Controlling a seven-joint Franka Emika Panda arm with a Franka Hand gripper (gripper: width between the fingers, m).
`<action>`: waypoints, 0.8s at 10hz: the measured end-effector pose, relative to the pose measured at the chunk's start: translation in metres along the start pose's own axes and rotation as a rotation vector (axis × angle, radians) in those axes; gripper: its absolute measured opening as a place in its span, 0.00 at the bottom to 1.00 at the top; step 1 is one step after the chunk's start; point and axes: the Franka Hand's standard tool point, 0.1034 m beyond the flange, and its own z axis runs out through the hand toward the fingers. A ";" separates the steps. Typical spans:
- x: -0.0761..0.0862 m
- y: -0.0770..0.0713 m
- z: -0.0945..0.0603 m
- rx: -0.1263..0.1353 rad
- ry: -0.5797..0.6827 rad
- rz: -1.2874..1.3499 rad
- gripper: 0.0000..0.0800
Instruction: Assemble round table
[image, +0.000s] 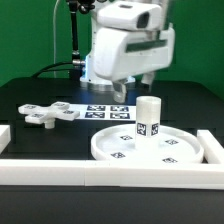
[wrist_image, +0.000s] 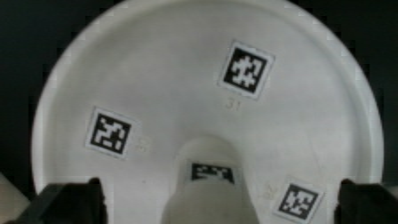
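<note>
One upright leg (image: 148, 118) standing inside rimmed disc (image: 108, 141), jaws wide apart, holding nothing

so the black tabletop (image: 30, 95) has a big white rimmed plastic disc (image: 115, 142) at 5 o'clock, white cross-shaped foot piece (image: 48, 114) at 9, flat white marker board (image: 100, 110) around centre

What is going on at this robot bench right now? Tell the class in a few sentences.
A single robot arm is partway through building a small white round table. The short leg stands upright on the round disc. The gripper is open, holds nothing and hangs over the disc. The cross-shaped foot lies apart, to the exterior view's left, not yet fitted. Whether the leg is fastened cannot be told.
</note>
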 end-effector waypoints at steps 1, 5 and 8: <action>-0.010 0.003 0.000 0.000 0.000 0.007 0.81; -0.006 0.001 0.002 0.002 -0.001 0.000 0.81; -0.050 0.026 0.002 0.013 0.032 0.120 0.81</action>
